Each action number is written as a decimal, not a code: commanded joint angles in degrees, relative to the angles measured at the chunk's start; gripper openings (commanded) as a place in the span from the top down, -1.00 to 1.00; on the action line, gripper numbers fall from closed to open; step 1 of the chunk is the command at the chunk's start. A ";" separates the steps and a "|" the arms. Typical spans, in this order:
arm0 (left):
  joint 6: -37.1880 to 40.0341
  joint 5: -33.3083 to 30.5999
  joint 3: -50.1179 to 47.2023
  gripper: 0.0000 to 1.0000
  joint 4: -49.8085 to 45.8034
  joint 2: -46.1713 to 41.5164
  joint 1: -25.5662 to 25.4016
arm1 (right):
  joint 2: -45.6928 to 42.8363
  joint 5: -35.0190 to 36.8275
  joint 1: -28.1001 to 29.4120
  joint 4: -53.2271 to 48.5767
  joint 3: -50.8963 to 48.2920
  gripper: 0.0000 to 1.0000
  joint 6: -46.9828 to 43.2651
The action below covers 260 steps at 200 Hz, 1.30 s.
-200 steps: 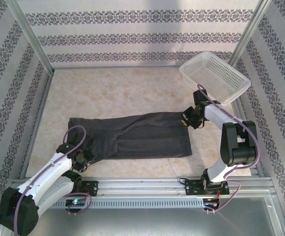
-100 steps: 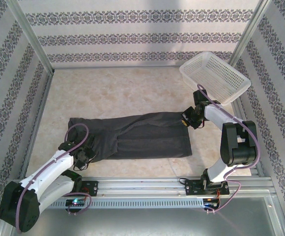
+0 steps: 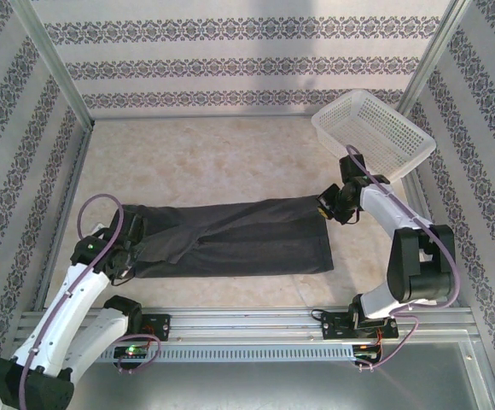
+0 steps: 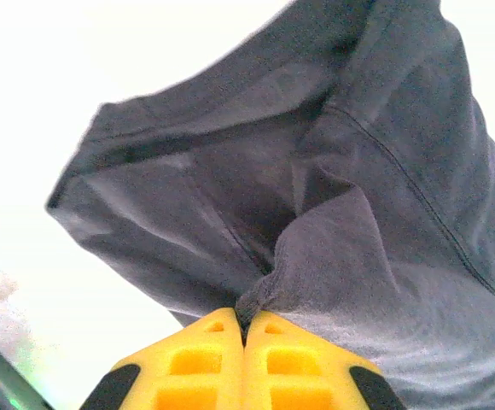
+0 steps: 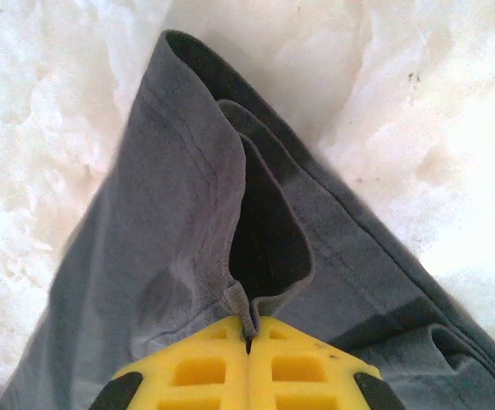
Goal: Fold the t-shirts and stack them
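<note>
- Looking down from the top external view, the t-shirt (image 3: 230,237) lies as a long dark band on the table (image 3: 213,154), its long axis running left to right between the two arms. The left gripper (image 3: 119,254) sits at the band's left end and the right gripper (image 3: 328,205) at its far right corner, so each arm is nearest its own end.
- The left arm leans out to the left from its base. The right arm is bent at the elbow, with its forearm pointing inward at the cloth. A white basket (image 3: 375,137) stands just beyond the right arm, apart from the shirt.
- From the left wrist, the yellow fingers (image 4: 205,359) are pressed together with a pinch of cloth caught at their tips. The rest of the shirt fans out ahead and to the right.
- From the right wrist, the fingers (image 5: 303,363) are likewise closed, nipping a small fold of the shirt's edge. The cloth runs away ahead and to the left over the pale table.
- With both ends pinched, the coming move seems to depend on both grippers travelling together across the band's long axis, so it stays taut and even.
</note>
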 commanded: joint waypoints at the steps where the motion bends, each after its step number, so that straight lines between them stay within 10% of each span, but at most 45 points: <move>1: 1.41 -4.02 2.40 1.00 -6.37 -0.09 2.46 | -2.77 1.08 -0.17 -3.27 -2.06 1.00 -1.18; 260: -7.18 22.69 -3.79 1.00 -10.46 -2.38 3.09 | 0.35 5.99 1.65 -3.15 -6.70 1.00 -10.03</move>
